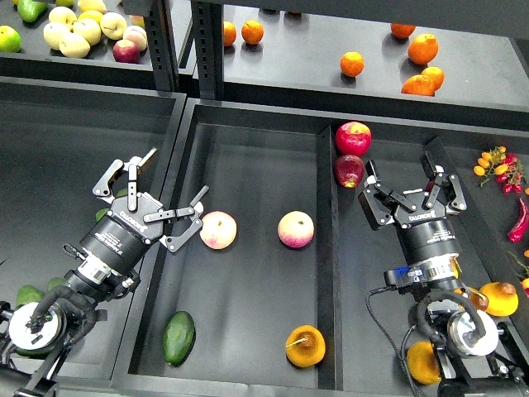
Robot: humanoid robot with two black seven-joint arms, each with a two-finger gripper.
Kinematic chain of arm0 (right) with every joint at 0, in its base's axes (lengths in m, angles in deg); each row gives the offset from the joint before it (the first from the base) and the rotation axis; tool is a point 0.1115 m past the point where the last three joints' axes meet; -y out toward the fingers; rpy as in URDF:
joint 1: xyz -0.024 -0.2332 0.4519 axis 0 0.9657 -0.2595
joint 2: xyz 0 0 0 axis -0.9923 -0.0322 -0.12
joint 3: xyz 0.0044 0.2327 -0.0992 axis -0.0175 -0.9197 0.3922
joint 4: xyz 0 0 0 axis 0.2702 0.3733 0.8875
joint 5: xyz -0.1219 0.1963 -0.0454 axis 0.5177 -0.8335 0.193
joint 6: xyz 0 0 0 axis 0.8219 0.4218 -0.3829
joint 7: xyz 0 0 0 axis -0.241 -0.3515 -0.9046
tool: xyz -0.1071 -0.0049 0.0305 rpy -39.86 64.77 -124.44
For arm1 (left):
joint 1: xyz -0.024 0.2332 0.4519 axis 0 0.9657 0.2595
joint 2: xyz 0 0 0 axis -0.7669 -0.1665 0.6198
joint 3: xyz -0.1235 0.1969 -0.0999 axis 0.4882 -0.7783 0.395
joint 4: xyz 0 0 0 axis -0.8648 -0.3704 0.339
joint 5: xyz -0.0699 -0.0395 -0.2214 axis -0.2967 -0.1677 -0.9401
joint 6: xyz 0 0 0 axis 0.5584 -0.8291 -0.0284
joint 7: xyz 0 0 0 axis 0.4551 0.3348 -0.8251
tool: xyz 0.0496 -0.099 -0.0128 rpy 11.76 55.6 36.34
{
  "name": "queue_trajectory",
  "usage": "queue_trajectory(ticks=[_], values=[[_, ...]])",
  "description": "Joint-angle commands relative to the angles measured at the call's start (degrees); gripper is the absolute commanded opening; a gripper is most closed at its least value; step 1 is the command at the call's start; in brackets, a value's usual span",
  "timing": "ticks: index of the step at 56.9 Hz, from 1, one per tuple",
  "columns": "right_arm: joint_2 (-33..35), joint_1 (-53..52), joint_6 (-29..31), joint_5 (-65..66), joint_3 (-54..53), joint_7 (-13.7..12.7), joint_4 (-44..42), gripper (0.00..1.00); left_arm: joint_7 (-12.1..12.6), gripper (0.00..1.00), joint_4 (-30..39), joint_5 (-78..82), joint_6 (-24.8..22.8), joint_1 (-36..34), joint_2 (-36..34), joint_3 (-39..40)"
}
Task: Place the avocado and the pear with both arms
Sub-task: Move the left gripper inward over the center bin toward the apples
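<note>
The dark green avocado (pixel 178 337) lies at the front left of the middle tray (pixel 248 136). At the tray's front right sits the golden pear (pixel 305 346), its brown stem showing. My left gripper (pixel 176 174) hovers open over the tray's left wall, well behind the avocado, with nothing between its fingers. Over the right compartment, my right gripper (pixel 402 169) is open and empty, just right of the red apples and far behind the pear.
Two pale pink-yellow fruits (pixel 218 229) (pixel 296 229) lie mid-tray. Two red apples (pixel 353 137) sit past the divider (pixel 326 248). More golden fruit (pixel 500 298) and chillies (pixel 519 219) are at right, green fruit (pixel 29 294) at left. Oranges (pixel 352 63) and apples (pixel 74 33) fill the back shelf.
</note>
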Motion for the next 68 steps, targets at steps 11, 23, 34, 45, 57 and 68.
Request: queue_trajectory(ticks=[11, 23, 34, 45, 57, 68], values=[[0.00, 0.86, 0.27, 0.00, 0.07, 0.09, 0.09, 1.00, -0.17, 0.99, 0.15, -0.03, -0.01, 0.67, 0.00, 0.78], [0.00, 0.95, -2.45, 0.00, 0.15, 0.09, 0.09, 1.00, -0.17, 0.99, 0.15, -0.03, -0.01, 0.85, 0.00, 0.78], [0.00, 0.86, -3.16, 0.00, 0.33, 0.09, 0.09, 1.00, -0.34, 0.99, 0.06, 0.05, -0.01, 0.94, 0.00, 0.87], [0.00, 0.86, -2.63, -0.09, 0.15, 0.09, 0.09, 1.00, -1.05, 0.99, -0.38, -0.65, -0.01, 2.08, 0.00, 0.17], [0.00, 0.86, -2.54, -0.09, -0.02, 0.09, 0.09, 1.00, -0.52, 0.99, -0.82, -3.55, -0.01, 2.87, 0.00, -1.24], [0.00, 0.86, -2.46, -0.09, -0.02, 0.09, 0.09, 1.00, -0.08, 0.99, -0.82, -4.78, -0.01, 2.87, 0.00, -2.73]])
